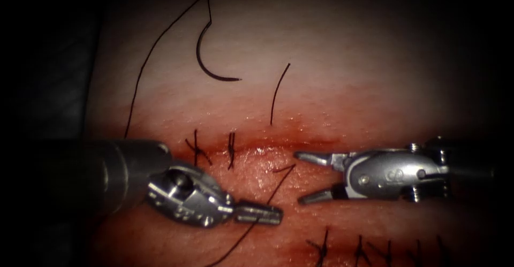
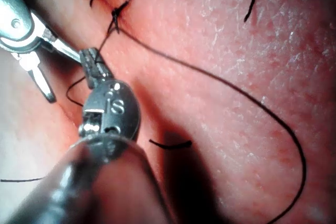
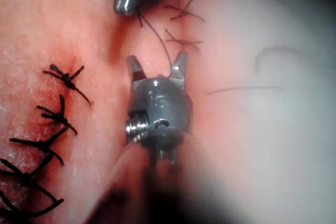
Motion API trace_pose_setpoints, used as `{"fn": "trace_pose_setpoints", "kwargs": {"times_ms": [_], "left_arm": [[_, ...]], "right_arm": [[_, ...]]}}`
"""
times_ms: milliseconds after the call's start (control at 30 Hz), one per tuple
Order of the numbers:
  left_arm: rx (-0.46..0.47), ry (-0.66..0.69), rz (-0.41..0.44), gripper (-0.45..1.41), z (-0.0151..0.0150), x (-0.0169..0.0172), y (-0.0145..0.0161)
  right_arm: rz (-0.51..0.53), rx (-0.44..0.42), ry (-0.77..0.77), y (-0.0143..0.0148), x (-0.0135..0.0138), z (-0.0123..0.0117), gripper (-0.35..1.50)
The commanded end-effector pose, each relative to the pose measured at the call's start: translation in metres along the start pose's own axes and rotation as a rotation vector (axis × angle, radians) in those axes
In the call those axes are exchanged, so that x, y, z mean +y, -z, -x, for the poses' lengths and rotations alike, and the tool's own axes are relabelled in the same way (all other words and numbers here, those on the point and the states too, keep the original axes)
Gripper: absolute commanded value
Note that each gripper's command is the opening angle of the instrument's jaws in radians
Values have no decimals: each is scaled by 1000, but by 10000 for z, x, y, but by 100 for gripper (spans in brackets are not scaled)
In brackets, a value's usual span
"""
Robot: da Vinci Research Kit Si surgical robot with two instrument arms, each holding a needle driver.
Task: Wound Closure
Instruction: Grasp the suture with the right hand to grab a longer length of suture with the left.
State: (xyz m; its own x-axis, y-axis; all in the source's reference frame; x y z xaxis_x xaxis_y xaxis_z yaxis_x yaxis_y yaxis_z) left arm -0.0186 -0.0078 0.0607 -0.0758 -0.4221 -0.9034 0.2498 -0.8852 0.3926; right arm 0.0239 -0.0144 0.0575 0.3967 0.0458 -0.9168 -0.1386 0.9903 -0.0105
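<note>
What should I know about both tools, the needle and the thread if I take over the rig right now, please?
Left tool: shut on the thread beside the cut.
Right tool: open, holding nothing, at the cut.
Needle: lying free on the tissue above the cut, not in it, thread attached.
Done: two knotted stitches on this cut.
Left: the rest of the cut toward the right still gapes.

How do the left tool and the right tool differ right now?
The left tool is shut on the thread; the right tool is spread open and holds nothing. The left tool comes in at a slant below the cut; the right tool lies level along it. Neither holds the needle, which lies free on the tissue.
</note>
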Motion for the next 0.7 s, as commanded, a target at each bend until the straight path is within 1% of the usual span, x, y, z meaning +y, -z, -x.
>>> {"fn": "trace_pose_setpoints", "kwargs": {"times_ms": [33, 133, 233, 300, 367, 400, 433, 467, 633, 667, 700], "left_arm": [[5, -1, -4, -45, 5, -1, -7], [9, 0, 5, -45, 6, -2, -6], [11, 2, 11, -45, 6, -5, -5], [12, 3, 10, -45, 7, -7, -5], [13, 4, 9, -45, 7, -8, -7], [19, 4, 12, -45, 7, -9, -8], [19, 4, 12, -45, 7, -9, -9], [20, -2, 16, -45, 8, -8, -8], [22, 9, 19, -45, 9, -8, -7], [22, 21, 20, 0, 8, -8, -7], [22, 51, 20, 69, 7, -8, -7]], "right_arm": [[-7, -4, 14, -16, -1, 0, 131], [-14, -24, 55, -21, 1, 3, 128], [-18, -27, 63, -23, 1, 5, 120], [-30, -34, 76, -25, -2, 3, 106], [-54, -46, 98, -28, -6, 3, 76], [-80, -36, 98, -28, -6, 2, 14], [-81, -35, 98, -28, -6, 2, -6], [-84, -34, 96, -25, -5, 0, -35], [-76, -19, 118, -15, 4, -1, -35], [-77, -19, 124, -13, 5, 1, -35], [-77, -17, 125, -11, 7, 5, -35]]}}
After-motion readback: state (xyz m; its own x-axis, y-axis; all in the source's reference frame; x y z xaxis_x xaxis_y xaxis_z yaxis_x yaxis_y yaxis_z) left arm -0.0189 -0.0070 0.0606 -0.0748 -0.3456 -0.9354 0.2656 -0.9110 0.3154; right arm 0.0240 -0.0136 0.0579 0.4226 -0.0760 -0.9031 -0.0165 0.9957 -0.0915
